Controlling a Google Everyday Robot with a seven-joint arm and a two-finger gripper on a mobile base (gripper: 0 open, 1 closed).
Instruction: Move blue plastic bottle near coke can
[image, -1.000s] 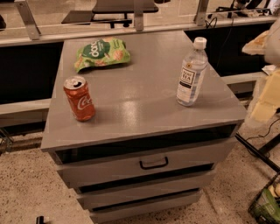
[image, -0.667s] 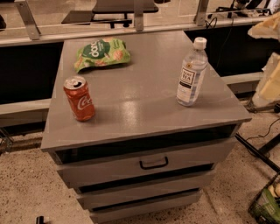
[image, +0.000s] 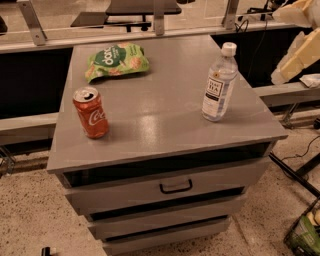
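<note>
The blue plastic bottle stands upright on the right side of the grey cabinet top. It is clear and faintly bluish, with a white cap and a white label. The coke can stands upright near the left front, about a cabinet half-width from the bottle. My gripper, a cream-coloured shape, is at the upper right edge of the view. It is off the cabinet's right side, higher than the bottle and apart from it, and it holds nothing that I can see.
A green snack bag lies at the back left of the top. The cabinet has drawers in front. A metal rail runs behind. A cream arm part and cables are to the right.
The cream arm at the right edge has moved upward in the view. The bottle, the can and the bag have not moved.
</note>
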